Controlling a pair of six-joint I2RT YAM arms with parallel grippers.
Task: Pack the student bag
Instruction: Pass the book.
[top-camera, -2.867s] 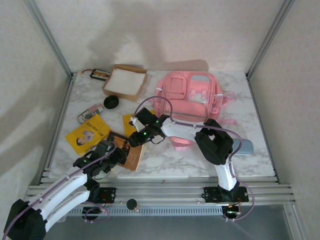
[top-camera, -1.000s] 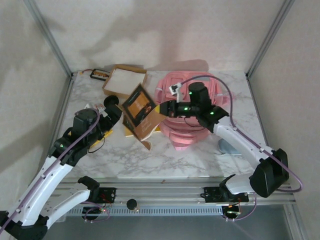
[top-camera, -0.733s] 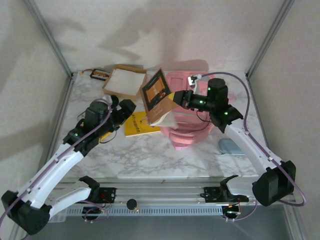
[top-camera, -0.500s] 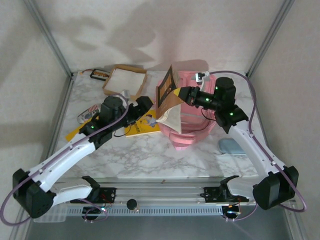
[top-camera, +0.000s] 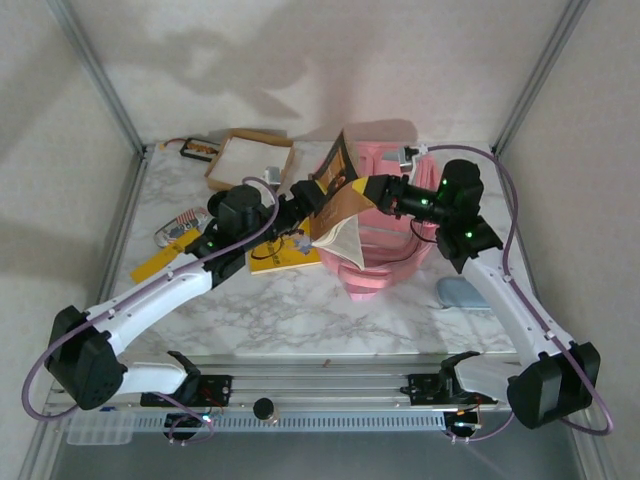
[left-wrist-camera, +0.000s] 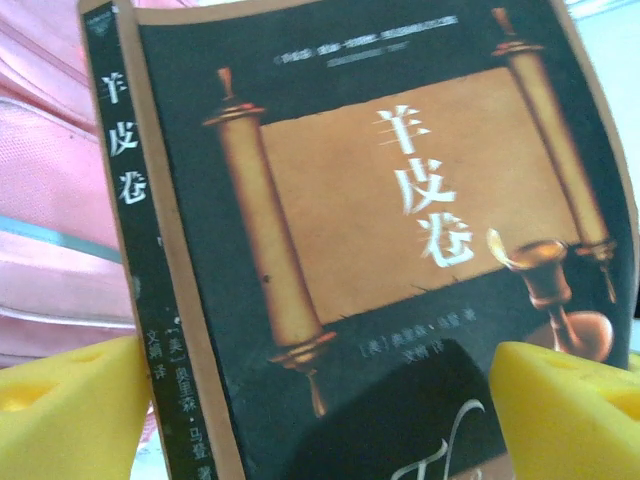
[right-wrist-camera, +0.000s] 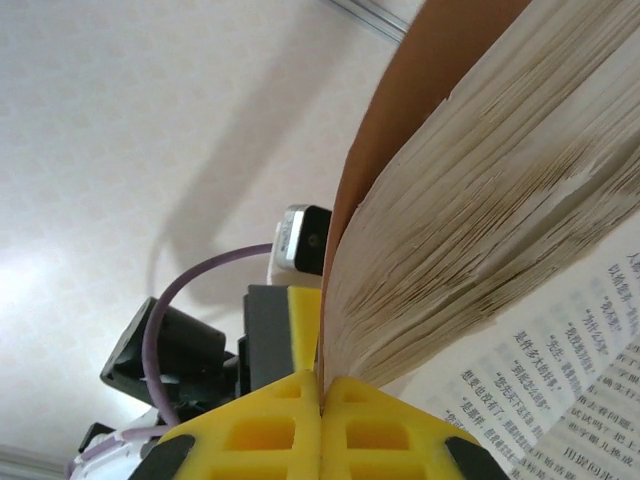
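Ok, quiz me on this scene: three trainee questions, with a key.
1. True or false: the right gripper pinches the book by its cover.
2. In the left wrist view, what shows behind the book? A bag; B mug; C bottle.
3. Fill in: the left gripper, facing the book's cover, is ___.
Key: 1 true; 2 A; 3 open.

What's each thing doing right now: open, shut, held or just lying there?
brown book: held up, pages fanning open
right fingers: shut on the brown book
left fingers: open, either side of its cover
student bag: lying on the table
cardboard box: open on top
yellow book: lying flat, shut
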